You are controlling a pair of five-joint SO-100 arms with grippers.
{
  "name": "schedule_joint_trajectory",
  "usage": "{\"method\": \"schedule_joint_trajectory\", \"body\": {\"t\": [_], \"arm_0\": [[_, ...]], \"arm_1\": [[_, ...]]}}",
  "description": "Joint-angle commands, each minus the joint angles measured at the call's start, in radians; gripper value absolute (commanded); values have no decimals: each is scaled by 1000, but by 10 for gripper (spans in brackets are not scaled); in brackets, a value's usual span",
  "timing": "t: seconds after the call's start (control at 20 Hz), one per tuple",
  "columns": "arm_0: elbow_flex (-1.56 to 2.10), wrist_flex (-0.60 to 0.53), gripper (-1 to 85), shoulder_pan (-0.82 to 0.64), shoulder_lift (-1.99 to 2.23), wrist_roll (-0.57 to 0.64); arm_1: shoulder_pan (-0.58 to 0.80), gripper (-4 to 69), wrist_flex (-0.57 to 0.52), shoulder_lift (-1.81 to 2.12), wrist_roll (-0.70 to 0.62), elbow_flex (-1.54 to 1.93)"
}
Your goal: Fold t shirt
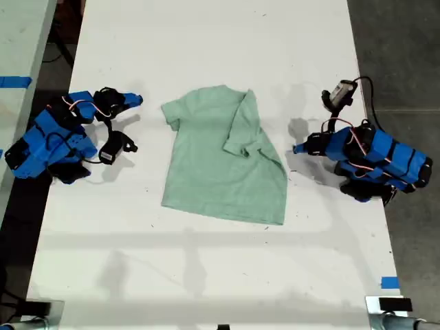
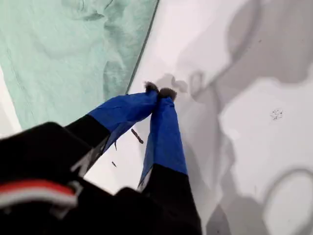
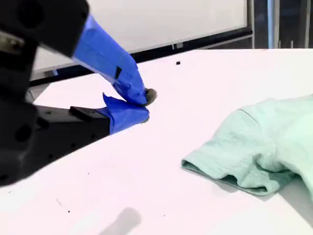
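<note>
The tee [image 1: 223, 159] lay mid-table [image 1: 206, 41], one sleeve folded across it. My first gripper [image 2: 160, 92] sat just beside its edge, jaws closed, empty. My second gripper [image 3: 144, 105], clear of it, was pinched closed too.

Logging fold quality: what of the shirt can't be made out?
Pale mint-green cloth t shirt: its folded-over side hides the layers beneath in the exterior view.
First wrist view: the frame edge cuts off most of it.
Second wrist view: only one sleeve shows; the frame edge cuts off the rest.
</note>
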Motion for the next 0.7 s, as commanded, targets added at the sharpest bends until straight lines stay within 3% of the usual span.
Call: {"method": "schedule_joint_trajectory", "body": {"t": [0.0,0.65], "arm_0": [[40,-14,-2,43,11,-17],[40,-14,-2,37,11,-14]], "arm_1": [[12,5,0,11,12,31],[18,5,9,11,37,32]]}}
